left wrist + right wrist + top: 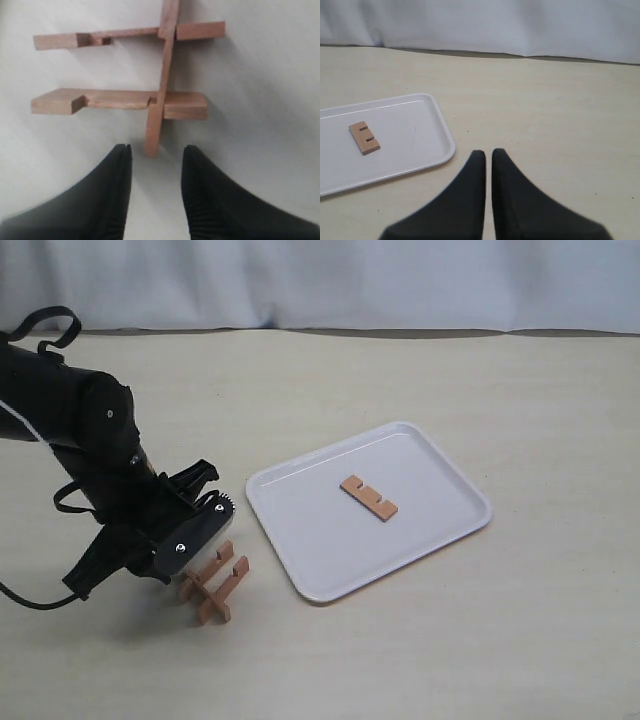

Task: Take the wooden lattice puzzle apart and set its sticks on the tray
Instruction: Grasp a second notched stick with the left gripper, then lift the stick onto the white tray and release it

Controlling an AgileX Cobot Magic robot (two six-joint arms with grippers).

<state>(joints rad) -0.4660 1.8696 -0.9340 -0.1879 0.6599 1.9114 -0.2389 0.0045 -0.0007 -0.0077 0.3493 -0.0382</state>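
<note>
**Left gripper (156, 150) lined up on the crossing stick (161, 75), one loose stick (368, 498) down on the tray (420, 470)**

Black fingers (122, 165) closest to the lens, spread moderately wide, holding nothing, set either side of the crossing stick's free end. Reads as a line-up for a pinch on that end, to draw it out of the notches that lock it. No contact visible between pads and wood.

Off the tray, just beside its near-left corner on the cream tabletop (450, 640): the wooden lattice puzzle (215, 585), one piece short of its full grid. Three reddish-brown sticks left: two parallel bars, with the third slotted across them near one end. Toward the other end of each bar, an open square notch where a fourth stick would sit. Flat-faced and sharp-edged, with a plain wood finish.

Near the tray's middle, lying flat and skewed to the rim: the loose stick, comb-like, with two notches along one edge. By that count, one of four delivered and three to go.

Beyond the tray's edge, over bare tabletop: the right gripper (488, 152), fingertips drawn almost together with only a sliver between them, and empty. Probably parked there to leave the tray free for drops.
</note>
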